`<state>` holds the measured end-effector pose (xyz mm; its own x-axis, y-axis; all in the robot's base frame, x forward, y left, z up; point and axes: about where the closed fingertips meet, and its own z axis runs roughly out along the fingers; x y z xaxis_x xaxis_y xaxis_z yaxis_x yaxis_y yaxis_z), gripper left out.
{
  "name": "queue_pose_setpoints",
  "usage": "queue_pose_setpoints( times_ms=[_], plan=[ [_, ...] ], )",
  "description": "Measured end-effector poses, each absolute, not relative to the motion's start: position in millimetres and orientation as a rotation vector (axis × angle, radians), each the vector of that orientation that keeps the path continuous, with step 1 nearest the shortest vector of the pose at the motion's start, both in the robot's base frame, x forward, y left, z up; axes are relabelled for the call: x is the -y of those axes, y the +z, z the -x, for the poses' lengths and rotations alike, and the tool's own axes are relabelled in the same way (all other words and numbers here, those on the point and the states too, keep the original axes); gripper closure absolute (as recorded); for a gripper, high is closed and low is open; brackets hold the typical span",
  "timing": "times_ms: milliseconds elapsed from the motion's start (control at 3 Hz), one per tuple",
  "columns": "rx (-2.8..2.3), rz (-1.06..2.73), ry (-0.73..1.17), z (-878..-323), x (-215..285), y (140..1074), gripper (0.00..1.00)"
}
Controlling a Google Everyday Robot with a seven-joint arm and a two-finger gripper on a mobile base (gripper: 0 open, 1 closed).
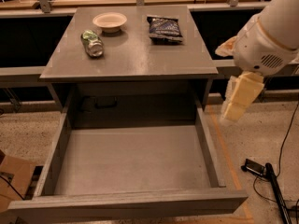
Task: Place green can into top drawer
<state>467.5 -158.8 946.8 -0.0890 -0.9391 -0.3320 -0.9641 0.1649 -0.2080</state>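
Camera view, the only one. The can (92,43) lies on its side in the upper left of the frame, on the cabinet top (140,55), just below and left of the bowl (110,21) and apart from it. The gripper (233,107) hangs at the right edge of the frame, beside the cabinet and off its top, well apart from the can. It holds nothing, and whether it is spread or pressed together cannot be told here. The drawer (133,160) is pulled fully out in the lower centre of the frame.

Step in hand, as judged: reach for the can, already under way.
- The arm needs to cross the top leftward, passing below the bag (164,28) so it does not drag it.
- It should come down over the can's middle and grip across the round body, not the ends.
- It should stay clear of the bowl rim.
- The can likely rolls if nudged, so the close should be square.

Materials and shapes:
- can: shiny green and silver metal, a dented cylinder, likely slippery and easy to crush.
- bowl: white, shallow, matte.
- bag: dark blue crinkled foil, flat.
- cabinet and drawer: flat grey, with low walls and a smooth bottom.
- gripper: cream, blocky.
- floor (261,129): speckled.
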Motion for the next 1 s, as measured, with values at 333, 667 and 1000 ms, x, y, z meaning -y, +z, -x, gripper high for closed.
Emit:
queue_pose_setpoints(
  times_ms=[333,667,1000],
  plan=[
    [-2.057,1.810,0.107,-469,155,944,0.00],
    [-2.053,1.713,0.189,-479,149,936,0.00],
    [-1.910,1.579,0.331,-523,115,940,0.00]
  ],
)
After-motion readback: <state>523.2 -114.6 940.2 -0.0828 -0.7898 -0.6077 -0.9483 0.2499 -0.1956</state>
